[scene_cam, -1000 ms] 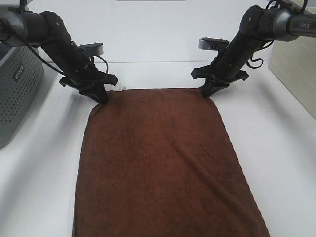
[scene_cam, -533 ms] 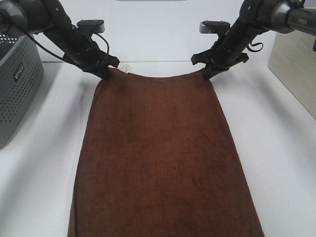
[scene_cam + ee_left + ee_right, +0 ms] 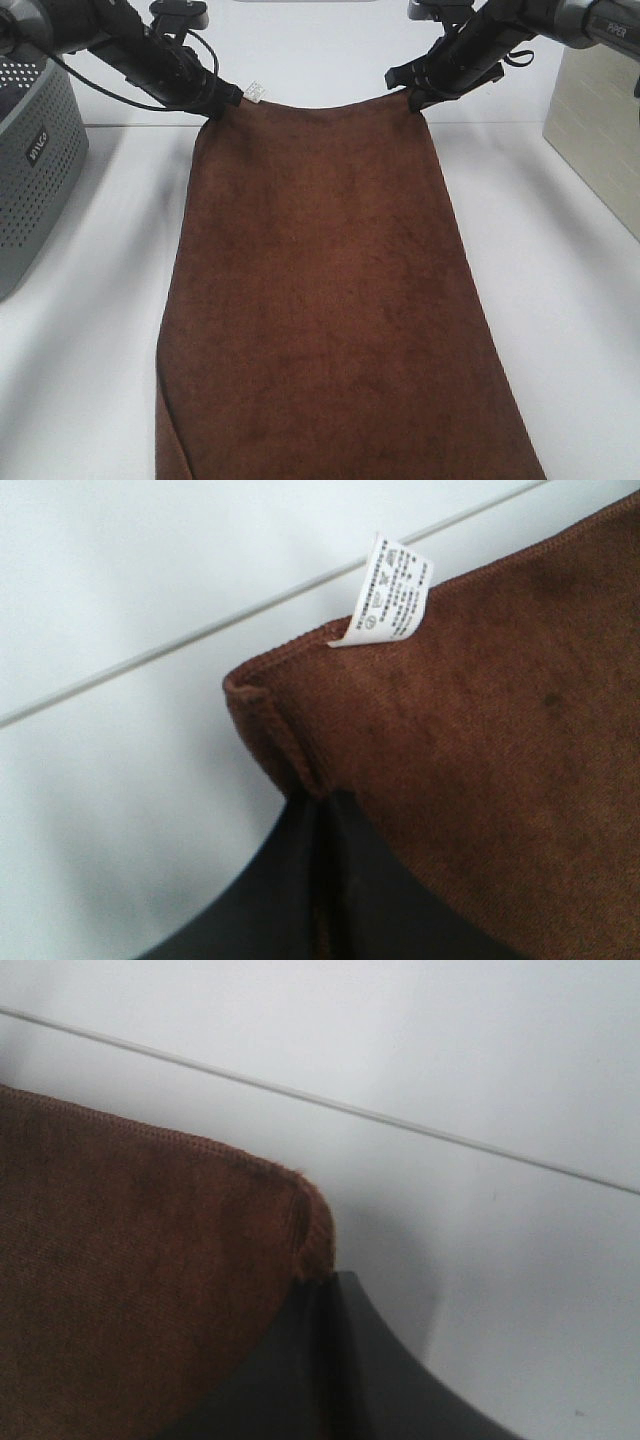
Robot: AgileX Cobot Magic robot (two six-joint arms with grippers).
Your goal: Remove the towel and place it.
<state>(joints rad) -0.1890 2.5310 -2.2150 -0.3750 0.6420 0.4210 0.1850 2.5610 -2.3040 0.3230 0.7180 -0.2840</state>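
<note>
Exterior high view: the towel [image 3: 330, 290] occupies the centre of the frame, its far short edge raised at the top and sagging slightly between two holds, its body sloping down over the white bench [image 3: 570, 260] and running out of the lower edge of the frame. The left pincer [image 3: 212, 102], upper left, is closed on the far left corner, with the white tag [image 3: 254, 92] just beside it; the right pincer [image 3: 412, 97], upper right, is closed on the far right corner. A grey perforated basket [image 3: 35, 160] stands at the left edge and a beige box [image 3: 595, 130] at the right edge, both apart from the cloth. Left wrist view: the left pincer [image 3: 322, 880], lower centre, is clamped narrow on the folded corner of the towel [image 3: 480, 740], the tag [image 3: 390, 592] standing free at the upper centre. Right wrist view: the right pincer [image 3: 325, 1360], lower centre, is clamped narrow on the corner of the towel [image 3: 140, 1280], which fills the lower left. Assessment: each hold appears to take only a small bite of hem. The weight of the hanging cloth, or uneven travel of the two arms, could pull a corner free. The trailing end is out of view and may drag or bunch on the bench.
</note>
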